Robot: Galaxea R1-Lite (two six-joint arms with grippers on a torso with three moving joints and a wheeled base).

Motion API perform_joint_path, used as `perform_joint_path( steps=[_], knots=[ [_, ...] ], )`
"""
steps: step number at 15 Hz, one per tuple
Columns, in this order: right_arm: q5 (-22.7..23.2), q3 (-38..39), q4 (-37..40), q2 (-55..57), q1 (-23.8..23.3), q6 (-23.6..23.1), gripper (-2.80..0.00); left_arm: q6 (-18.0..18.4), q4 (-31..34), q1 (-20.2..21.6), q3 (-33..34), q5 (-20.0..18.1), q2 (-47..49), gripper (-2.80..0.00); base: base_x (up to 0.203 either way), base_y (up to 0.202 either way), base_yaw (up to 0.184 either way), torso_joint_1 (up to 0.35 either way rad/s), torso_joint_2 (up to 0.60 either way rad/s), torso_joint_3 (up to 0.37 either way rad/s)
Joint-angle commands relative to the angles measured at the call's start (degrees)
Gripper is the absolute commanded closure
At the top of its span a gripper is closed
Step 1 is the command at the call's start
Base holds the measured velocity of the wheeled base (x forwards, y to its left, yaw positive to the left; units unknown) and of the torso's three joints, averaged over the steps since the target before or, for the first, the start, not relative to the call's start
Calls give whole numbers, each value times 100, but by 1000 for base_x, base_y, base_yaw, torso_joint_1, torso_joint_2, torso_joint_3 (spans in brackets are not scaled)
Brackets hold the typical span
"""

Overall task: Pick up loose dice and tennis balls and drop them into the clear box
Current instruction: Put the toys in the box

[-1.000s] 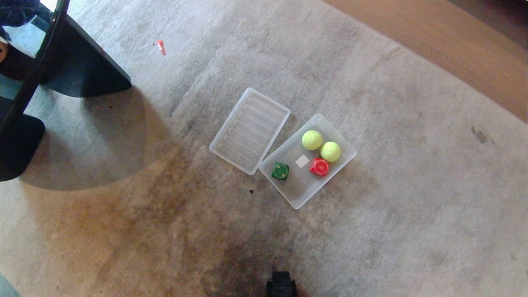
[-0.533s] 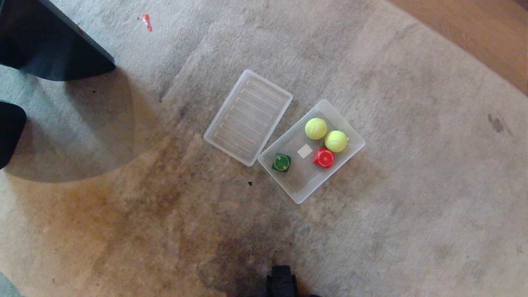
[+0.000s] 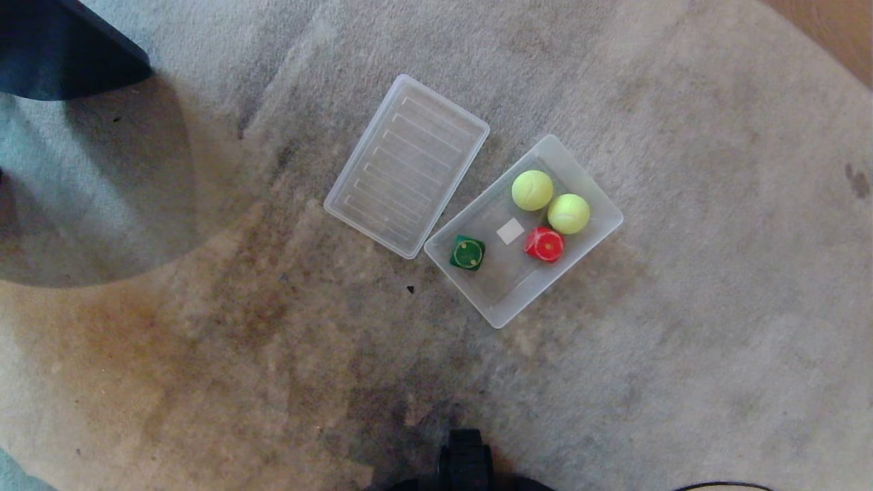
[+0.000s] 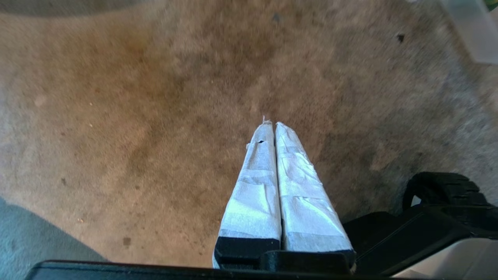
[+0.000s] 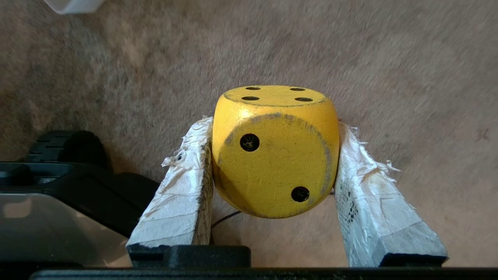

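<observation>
The clear box (image 3: 506, 303) lies on the carpet mid-frame in the head view. Inside it are two tennis balls (image 3: 532, 189) (image 3: 569, 213), a red die (image 3: 544, 244) and a green die (image 3: 467, 253). My right gripper (image 5: 274, 128) is shut on a yellow die (image 5: 272, 167), held above bare carpet with a corner of the box (image 5: 74, 4) far ahead. My left gripper (image 4: 272, 124) is shut and empty over the brown-stained carpet. Neither gripper shows in the head view.
The flat ribbed lid (image 3: 407, 166) lies just left of the box. A dark furniture base (image 3: 61, 54) fills the top left corner and wood floor (image 3: 839, 27) the top right. Part of my black base (image 3: 465, 464) shows at the bottom edge.
The whole head view has shifted: box and lid now sit higher and look larger, and the dark furniture has slid toward the top left. The camera moved, not the things.
</observation>
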Motion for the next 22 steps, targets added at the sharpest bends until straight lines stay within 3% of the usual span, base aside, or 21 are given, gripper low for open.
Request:
perform_joint_path(
  steps=[1, 9, 12, 15, 17, 22],
  knots=[
    [-35, 8, 3, -11, -1, 20, 0, 6, 4, 0, 0, 2, -2, 0, 0, 0, 0, 2, 5, -142],
    [-38, -135, 119, 52, 0, 44, 0, 6, 4, 0, 0, 2, -2, 0, 0, 0, 0, 1, 1, -20],
    [22, -1475, 631, 1051, 0, 491, 0, 6, 12, 0, 0, 2, -2, 0, 0, 0, 0, 0, 0, 0],
    [144, -2172, 719, 2763, 0, 979, 0, 6, 4, 0, 0, 2, -2, 0, 0, 0, 0, 0, 0, 0],
    [256, -2398, 347, 3865, 0, 1189, 0, 6, 4, 0, 9, 2, -2, 0, 0, 0, 0, 0, 0, 0],
    [384, -2712, -1557, 5907, 151, 1601, 0, 6, 4, 0, 0, 2, -2, 0, 0, 0, 0, 0, 0, 0]
  ],
)
